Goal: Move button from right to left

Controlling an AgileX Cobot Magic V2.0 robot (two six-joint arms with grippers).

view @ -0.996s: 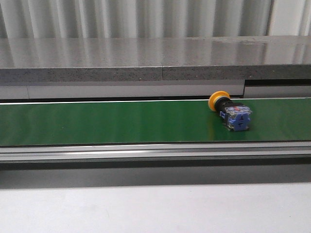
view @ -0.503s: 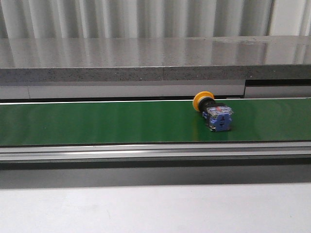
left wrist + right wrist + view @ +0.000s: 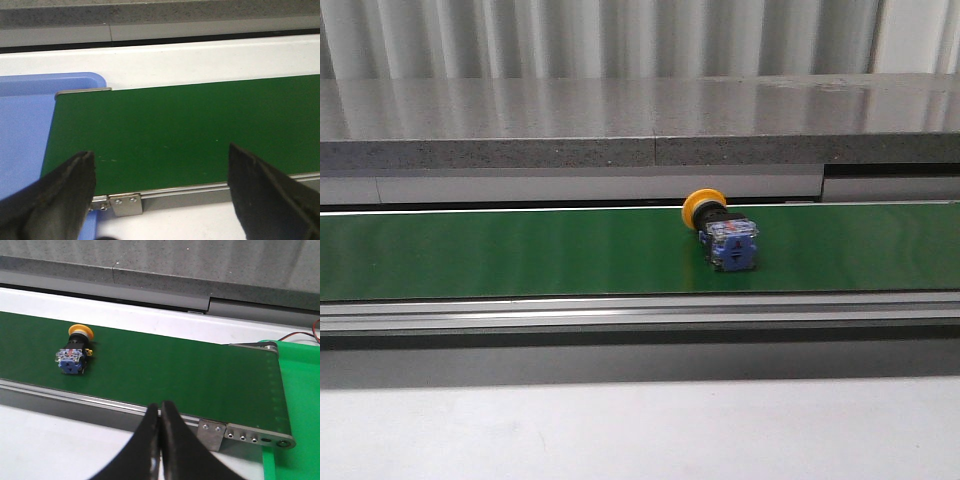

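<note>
The button (image 3: 720,231) lies on its side on the green conveyor belt (image 3: 520,250), right of the belt's middle, its orange-yellow cap toward the back and its blue base toward the front. It also shows in the right wrist view (image 3: 75,350), far from my right gripper (image 3: 160,412), which is shut and empty over the belt's near rail. My left gripper (image 3: 160,187) is open and empty above the belt's left end; the button is out of that view. Neither gripper shows in the front view.
A grey stone ledge (image 3: 620,120) runs behind the belt. A metal rail (image 3: 620,312) runs along its front. A blue tray (image 3: 22,130) lies at the belt's left end and a green tray (image 3: 300,405) at its right end.
The button has travelled leftward along the belt, from the right part toward the middle. It keeps the same pose.
</note>
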